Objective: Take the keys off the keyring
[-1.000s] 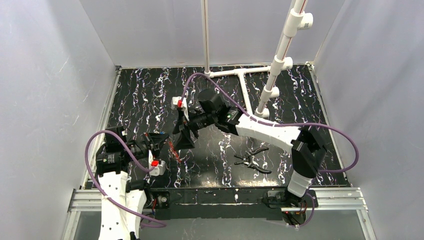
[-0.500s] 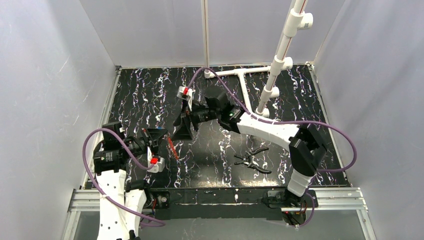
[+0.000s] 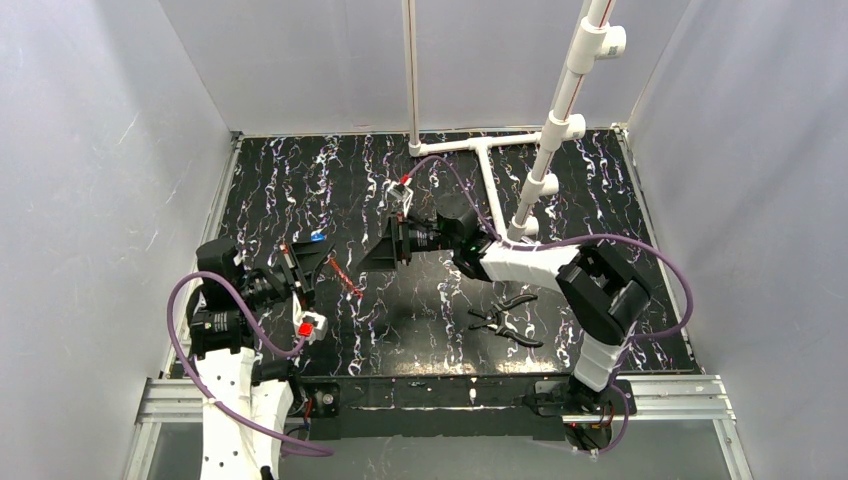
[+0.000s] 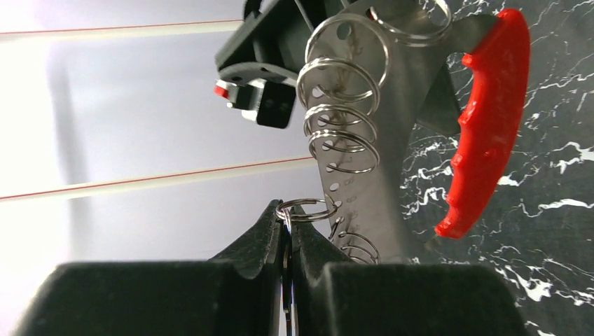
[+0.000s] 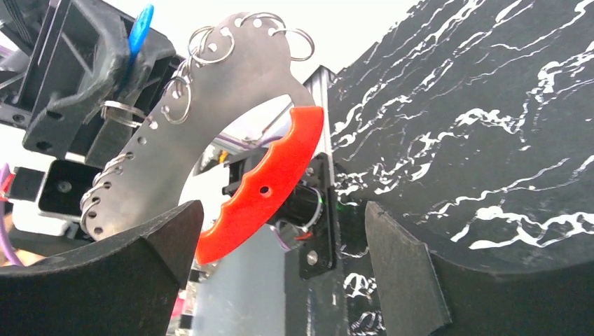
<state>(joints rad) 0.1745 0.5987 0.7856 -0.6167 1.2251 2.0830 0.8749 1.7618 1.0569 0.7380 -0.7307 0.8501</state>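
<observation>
keyring (image 3: pixel 346 279): a curved grey metal plate with a red grip (image 4: pixel 487 126) along its inner edge. It is held up off the table (image 3: pixel 280 190), left of centre, between the two claws.
long axis: from above, the plate is set on a slant, far-left to near-right. In the left wrist view it is stood up the picture, with the red grip turned to the right.
split rings (image 4: pixel 344 49): a row of holes is punched along the plate's outer edge and the rings are threaded through them. At least six can be counted in the left wrist view.
keys: only one can be made out, the blue-headed key (image 5: pixel 142 28). Its head is seen sticking out past the left claw's fingers.
left claw (image 4: pixel 287 217): closed on the blue-headed key, which is seen edge-on as a thin strip of metal between the fingers. One small ring of the plate is lodged right at the fingertips.
left arm: folded at the near-left corner, with the forearm laid rightward and the claw pointed at the plate.
right claw (image 5: pixel 280 210): spread wide, nothing gripped. The plate is framed between its fingers in the right wrist view, and from above the claw is seen near the plate but apart from it.
right arm: raised from the near-right base, with the white forearm stretched leftward across mid-table and the claw aimed left.
pliers (image 3: pixel 505 318): one pair with black handles, lying flat on the table, well apart from both claws.
</observation>
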